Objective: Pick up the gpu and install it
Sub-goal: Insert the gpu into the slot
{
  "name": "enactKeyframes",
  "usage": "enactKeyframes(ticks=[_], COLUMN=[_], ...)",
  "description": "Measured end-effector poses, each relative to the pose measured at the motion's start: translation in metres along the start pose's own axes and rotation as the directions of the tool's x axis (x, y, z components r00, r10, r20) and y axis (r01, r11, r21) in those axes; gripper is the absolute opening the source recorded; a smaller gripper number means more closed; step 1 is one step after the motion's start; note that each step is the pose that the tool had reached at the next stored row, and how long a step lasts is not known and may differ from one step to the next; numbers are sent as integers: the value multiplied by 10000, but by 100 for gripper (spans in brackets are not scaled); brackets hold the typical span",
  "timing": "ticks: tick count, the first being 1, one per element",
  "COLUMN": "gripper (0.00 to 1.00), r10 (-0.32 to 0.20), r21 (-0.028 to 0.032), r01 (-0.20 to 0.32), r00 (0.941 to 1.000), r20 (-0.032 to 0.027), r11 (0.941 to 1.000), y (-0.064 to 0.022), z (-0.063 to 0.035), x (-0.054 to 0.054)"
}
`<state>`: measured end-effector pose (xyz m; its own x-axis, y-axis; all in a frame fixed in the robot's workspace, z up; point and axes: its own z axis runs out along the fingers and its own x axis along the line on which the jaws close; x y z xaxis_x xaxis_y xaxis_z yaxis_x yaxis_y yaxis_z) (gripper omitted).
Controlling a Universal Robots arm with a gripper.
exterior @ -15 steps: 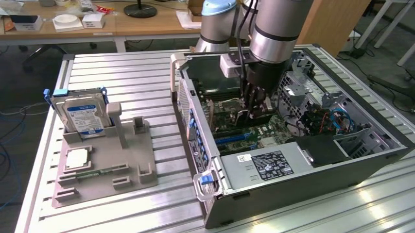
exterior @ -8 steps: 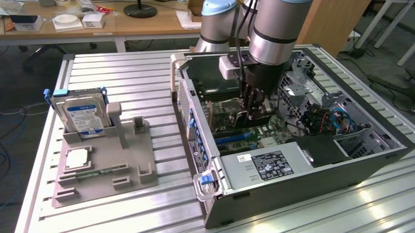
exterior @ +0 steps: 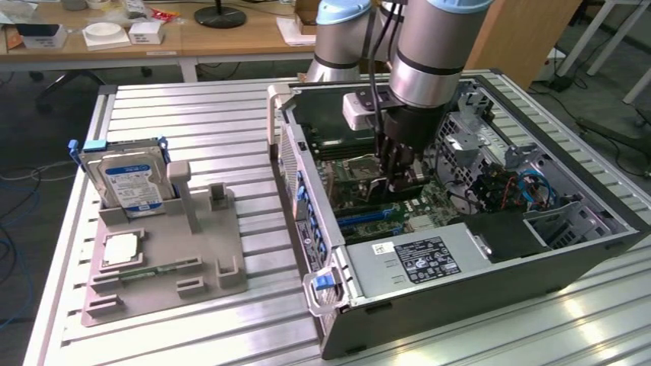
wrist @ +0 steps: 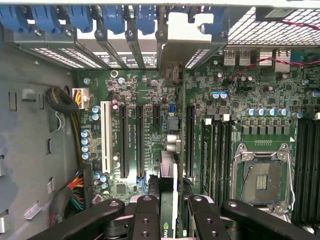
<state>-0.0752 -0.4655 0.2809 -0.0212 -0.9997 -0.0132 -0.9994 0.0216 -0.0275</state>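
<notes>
A slatted metal bench (exterior: 203,122) carries an open computer case (exterior: 569,252) lying on its side. The robot arm (exterior: 432,53) reaches down into the case from above. At the exterior view's left, beside the case, a grey parts tray (exterior: 203,282) holds an upright silver hard drive (exterior: 127,183). Inside the case, the green motherboard (wrist: 150,85) faces up, with long black expansion slots (wrist: 123,140) and an empty processor socket (wrist: 262,177). The gpu (wrist: 168,172) is in the case. The wrist view shows it edge-on as a thin dark strip running out from the gripper (wrist: 172,202) over the board. It lies between two of the long slots. It cannot be told whether its lower edge touches the board.

The main risk is misalignment. The card's line does not clearly match any one slot. Pressing down off line could jam its edge connector on the slot wall or on small parts nearby. The pale end strip could also catch on the case's rear frame. A thin card held near one end may tilt or slip in the grip.

The jaws are partly closed, one finger (wrist: 146,215) on each flat face of the card, grasping the gpu.
</notes>
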Motion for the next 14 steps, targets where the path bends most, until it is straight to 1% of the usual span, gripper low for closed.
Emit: enactKeyframes(ticks=[14], gripper=[27], r10=[-19], r21=[-1], r01=[19], r00=[10000], r20=[10], r11=[10000], y=[39], z=[53], x=[5])
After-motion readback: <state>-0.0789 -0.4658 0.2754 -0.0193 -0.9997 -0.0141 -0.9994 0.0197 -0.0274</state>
